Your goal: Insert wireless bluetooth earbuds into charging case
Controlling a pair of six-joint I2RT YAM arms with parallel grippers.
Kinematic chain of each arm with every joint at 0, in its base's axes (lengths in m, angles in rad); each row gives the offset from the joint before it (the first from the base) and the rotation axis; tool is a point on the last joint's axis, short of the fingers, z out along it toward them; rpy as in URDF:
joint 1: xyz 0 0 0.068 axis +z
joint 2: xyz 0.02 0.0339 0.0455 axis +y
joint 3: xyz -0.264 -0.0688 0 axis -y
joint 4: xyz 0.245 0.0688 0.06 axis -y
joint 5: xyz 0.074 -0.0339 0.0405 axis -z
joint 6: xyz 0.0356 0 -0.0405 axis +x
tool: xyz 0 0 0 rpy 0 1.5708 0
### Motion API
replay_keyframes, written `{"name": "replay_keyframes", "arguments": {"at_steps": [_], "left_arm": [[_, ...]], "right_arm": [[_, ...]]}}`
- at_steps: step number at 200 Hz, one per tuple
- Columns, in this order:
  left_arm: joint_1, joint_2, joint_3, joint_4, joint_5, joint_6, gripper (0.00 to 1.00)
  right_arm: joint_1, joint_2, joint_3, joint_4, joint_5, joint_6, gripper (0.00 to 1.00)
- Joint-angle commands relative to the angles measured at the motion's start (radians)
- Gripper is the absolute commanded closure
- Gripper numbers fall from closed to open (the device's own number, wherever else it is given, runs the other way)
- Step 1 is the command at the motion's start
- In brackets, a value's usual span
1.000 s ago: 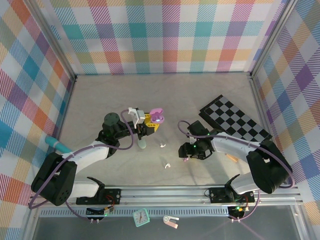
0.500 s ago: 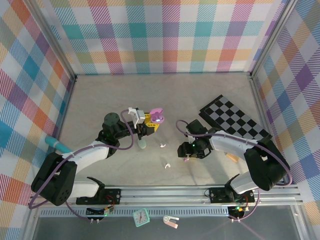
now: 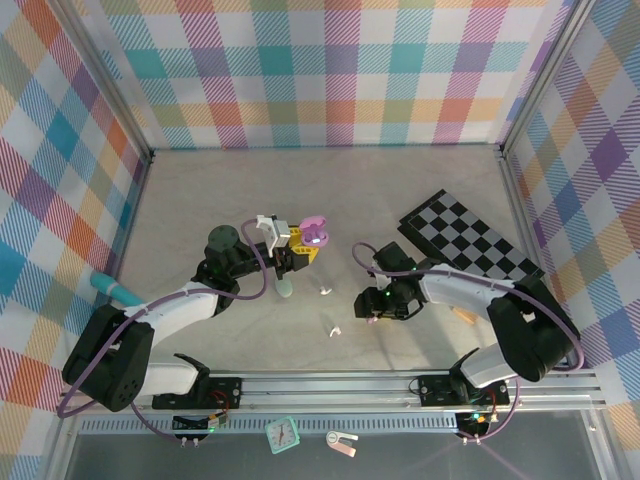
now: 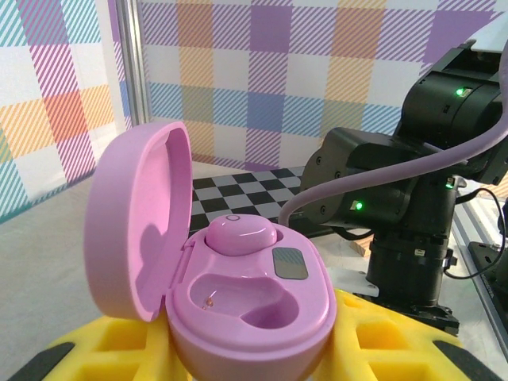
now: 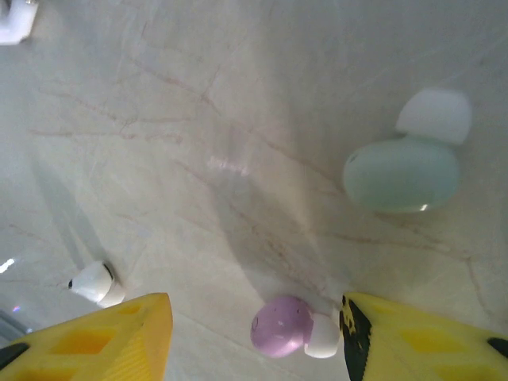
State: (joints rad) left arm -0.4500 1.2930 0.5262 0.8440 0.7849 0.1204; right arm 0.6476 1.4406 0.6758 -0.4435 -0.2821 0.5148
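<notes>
**Plaid walls, pale table: a tiny purple bud between open fingers**

Pastel plaid walls [image 3: 330, 70] close around a pale, marble-patterned table [image 3: 200, 190]. On it, between the yellow fingers of the right gripper [image 5: 254, 329], lies a small pale purple plastic earbud [image 5: 279, 325] with a white rubber tip. The jaws stand apart, one at each side, and I cannot tell if the right one touches the tip. The left gripper [image 3: 298, 250] is clamped on the pink-purple pebble-shaped charging case [image 4: 250, 313], whose lid [image 4: 131, 222] stands open. One purple bud [image 4: 240, 234] sits in the far socket, while the near socket [image 4: 238, 298] is empty.

In my judgement the earbud on the table is very light, hard and smooth, so it may slip or jump away if it is squeezed on its round dome. It seems better to take it low across the body, closing softly (the rubber tip is probably the only part that gives way). It must later match the shape of the socket, so a straight, untilted hold matters. A mint green bud [image 5: 401, 175] and a white bud [image 5: 95, 283] lie apart from it on the table.
</notes>
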Motion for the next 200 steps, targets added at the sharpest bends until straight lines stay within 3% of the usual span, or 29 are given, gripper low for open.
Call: {"name": "replay_keyframes", "arguments": {"at_steps": [1,57,96,161,200], "left_arm": [[0.008,0.005,0.000,0.056,0.023,-0.004,0.80],[0.009,0.011,-0.002,0.070,0.025,-0.005,0.81],[0.009,0.012,-0.003,0.075,0.028,-0.006,0.81],[0.049,-0.030,-0.021,0.062,-0.004,-0.024,0.81],[0.073,-0.044,-0.023,0.076,-0.009,-0.038,0.81]], "right_arm": [[0.018,-0.044,-0.037,-0.045,-0.056,-0.001,0.42],[0.069,-0.104,-0.051,-0.072,-0.069,0.026,0.42],[0.067,-0.184,-0.039,-0.106,0.066,0.022,0.45],[0.045,0.001,0.111,-0.068,0.087,-0.121,0.44],[0.032,0.076,0.111,-0.035,0.054,-0.151,0.44]]}}
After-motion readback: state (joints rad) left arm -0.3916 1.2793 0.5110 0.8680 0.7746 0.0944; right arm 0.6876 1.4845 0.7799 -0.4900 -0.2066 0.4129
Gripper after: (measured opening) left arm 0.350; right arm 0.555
